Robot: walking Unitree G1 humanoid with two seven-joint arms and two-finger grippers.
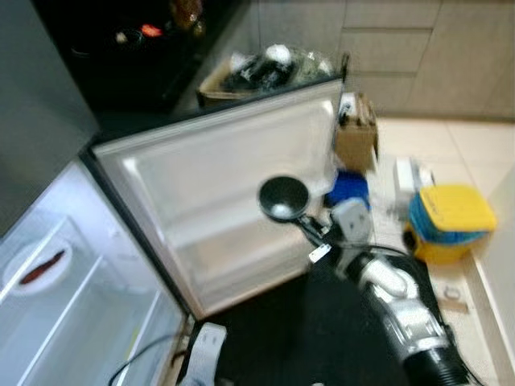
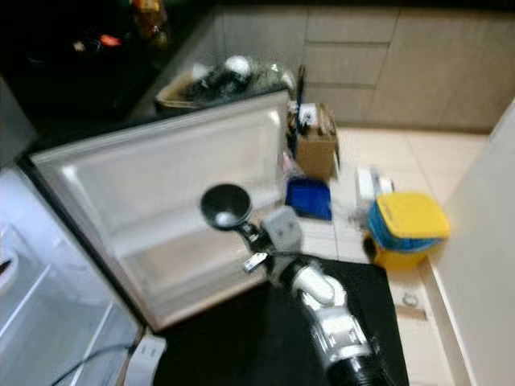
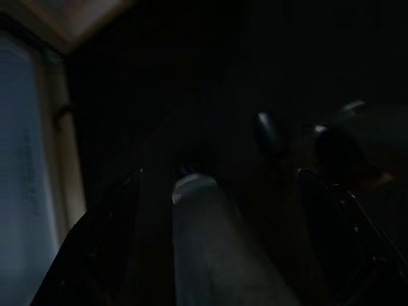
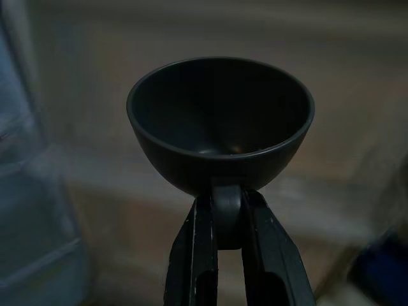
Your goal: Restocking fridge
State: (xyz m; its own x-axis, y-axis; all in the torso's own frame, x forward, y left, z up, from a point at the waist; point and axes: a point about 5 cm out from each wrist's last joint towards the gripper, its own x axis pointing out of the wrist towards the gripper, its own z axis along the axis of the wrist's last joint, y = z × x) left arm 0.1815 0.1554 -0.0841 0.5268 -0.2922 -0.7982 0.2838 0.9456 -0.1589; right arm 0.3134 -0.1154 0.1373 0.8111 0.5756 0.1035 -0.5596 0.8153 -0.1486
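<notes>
Your right hand (image 4: 227,220) is clenched on the stub handle of a black bowl (image 4: 220,121), held before the open fridge door (image 1: 217,185); narrow pinch, so you risk it twisting loose mid-reach; left hand's state unreadable.

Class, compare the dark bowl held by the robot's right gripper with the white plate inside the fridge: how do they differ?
The dark bowl is deep, black and empty; the white plate is shallow and holds a reddish item. The bowl is held up by the right gripper; the plate rests on a fridge shelf. Both are round dishes.
</notes>
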